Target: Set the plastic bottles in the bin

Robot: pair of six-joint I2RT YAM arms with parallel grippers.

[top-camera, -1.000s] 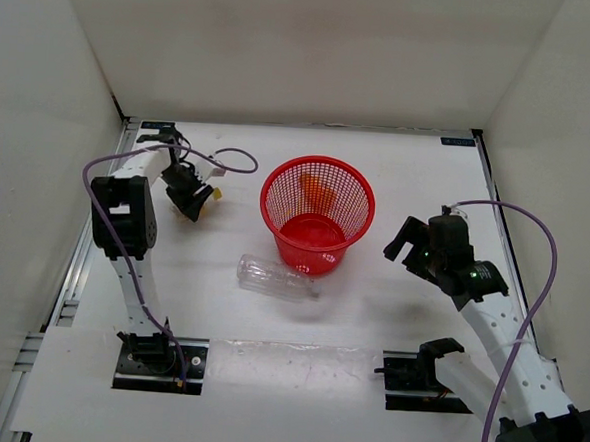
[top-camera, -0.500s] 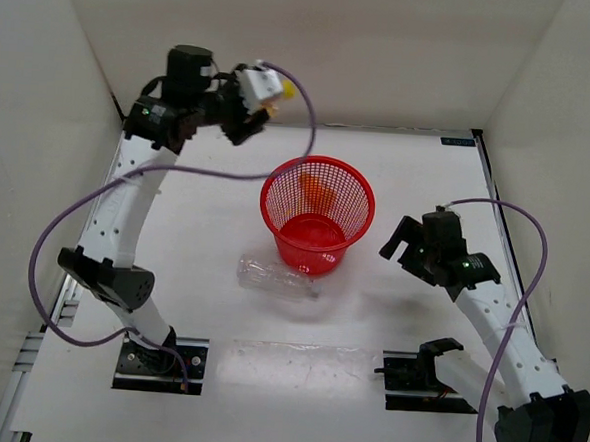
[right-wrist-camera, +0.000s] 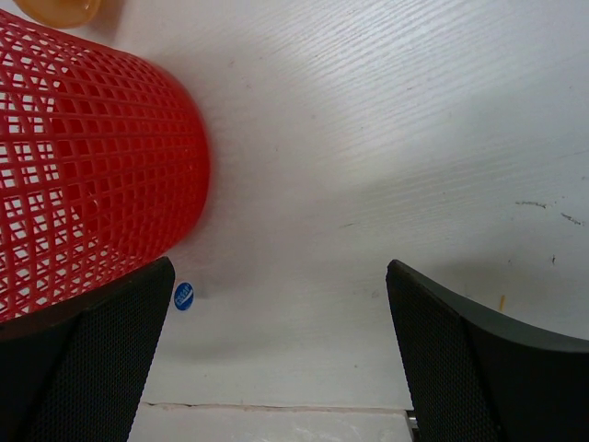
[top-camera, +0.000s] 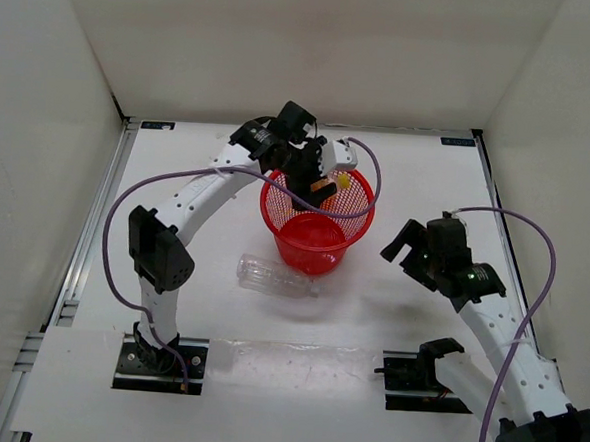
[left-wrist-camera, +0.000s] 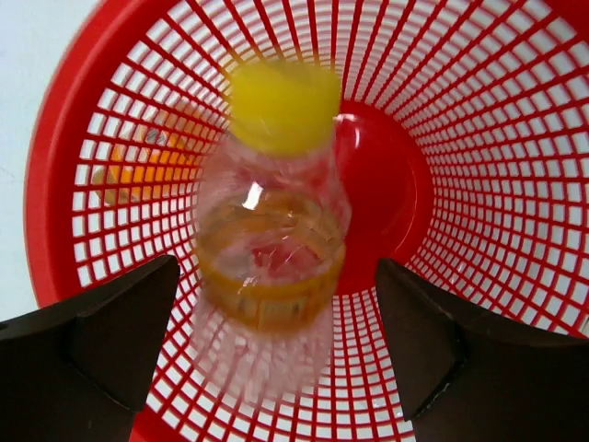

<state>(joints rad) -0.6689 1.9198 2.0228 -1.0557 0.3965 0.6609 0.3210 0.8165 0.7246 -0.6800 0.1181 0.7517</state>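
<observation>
— Done yet?
— No. Hangs over the bin [left-wrist-camera: 46, 230] with the left claw [left-wrist-camera: 276, 259] wide open, gripping nothing; orange bottle [left-wrist-camera: 271, 221] loose between its fingers [left-wrist-camera: 110, 341].
— Left?
— Clear bottle [top-camera: 276, 278], on the table [top-camera: 428, 179], well apart from both claws; an orange one too, on the table behind the bin. Right claw [right-wrist-camera: 279, 265] open, empty.

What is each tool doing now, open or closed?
Left tool: open; a blurred bottle is loose between its sides, over the bin.
Right tool: open, empty.
</observation>
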